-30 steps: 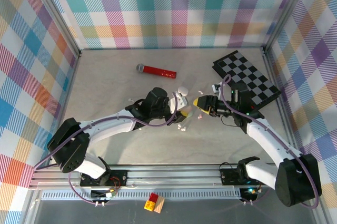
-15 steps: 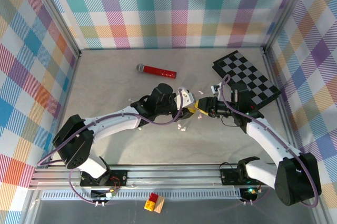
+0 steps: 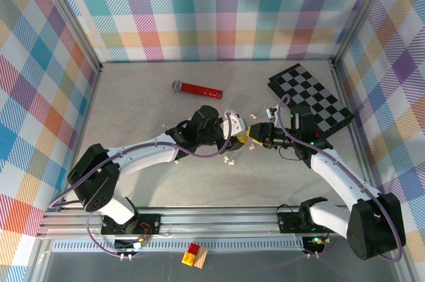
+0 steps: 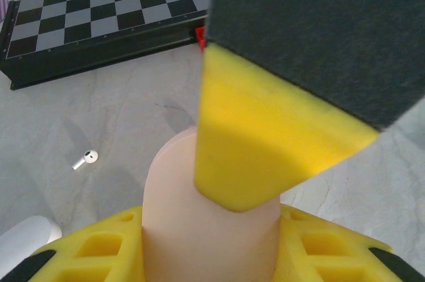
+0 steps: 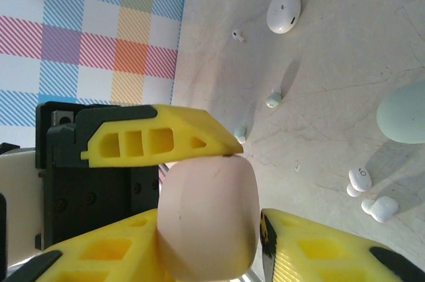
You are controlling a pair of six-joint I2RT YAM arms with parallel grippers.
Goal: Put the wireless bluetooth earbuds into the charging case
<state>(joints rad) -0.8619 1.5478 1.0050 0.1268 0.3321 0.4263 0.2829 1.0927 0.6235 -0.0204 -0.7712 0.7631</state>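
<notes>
1. Earbuds lie loose on the grey surface. In the top view a small white cluster sits just at 6 o'clock of the spot where the two tools meet.
2. The right wrist view shows more of them. A white stemmed bud is near the white oval case, at its 8 o'clock. Two pale green buds lie apart nearer the tools. Two white buds lie just beside each other at 7 o'clock of the pale green case.
3. The white oval case carries a tiny dark mark, too small to read.
4. The left tool is clamped on a peach oval case, which sits between its yellow fingers.
5. The right tool meets it from 3 o'clock and is around the peach oval case but does not grip it yet, one yellow finger close to its side.
6. A red microphone with a grey head lies at 11 o'clock of the tools, well apart.
7. A black-and-white chessboard lies at 2 o'clock, tilted against the surface's edges.
</notes>
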